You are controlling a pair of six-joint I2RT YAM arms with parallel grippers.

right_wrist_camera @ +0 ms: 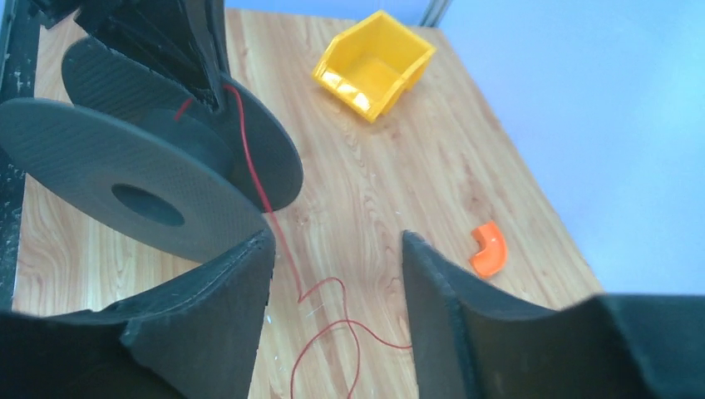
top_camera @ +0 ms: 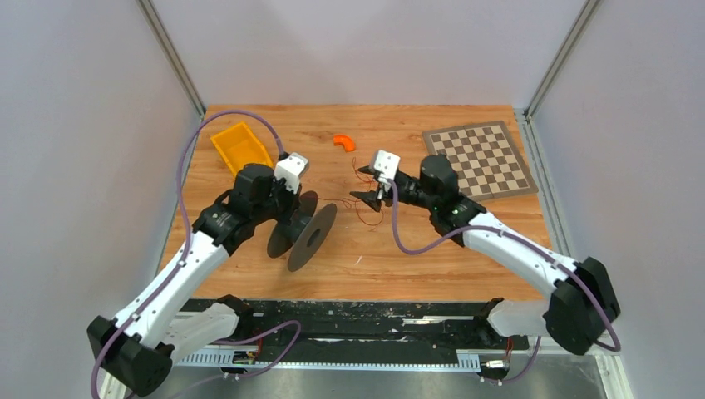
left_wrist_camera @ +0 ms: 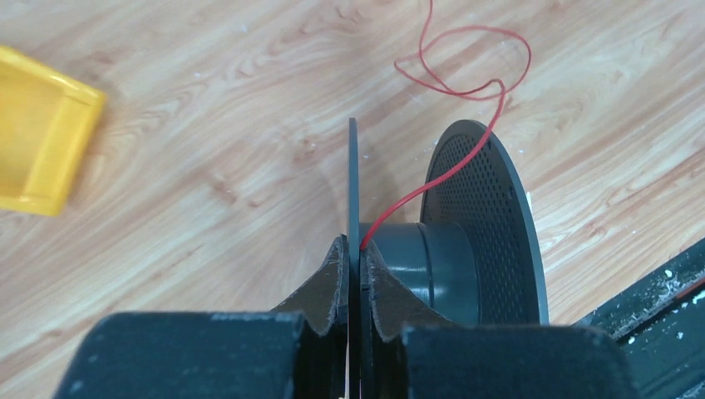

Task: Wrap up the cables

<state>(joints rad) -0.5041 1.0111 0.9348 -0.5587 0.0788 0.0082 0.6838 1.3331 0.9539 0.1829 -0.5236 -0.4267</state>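
wooden table, grey walls, left tool pinching spool, right tool parted, empty

The spool stands left of the loose wire; the bin lies behind it, the checkerboard at back right.

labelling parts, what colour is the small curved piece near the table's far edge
Orange; the small curved plastic elbow shows best in the right wrist view.

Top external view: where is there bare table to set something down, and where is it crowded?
Free: the near strip of table right of the spool; the far edge between orange elbow and checkerboard. Crowded: the centre, around spool and cable loops.
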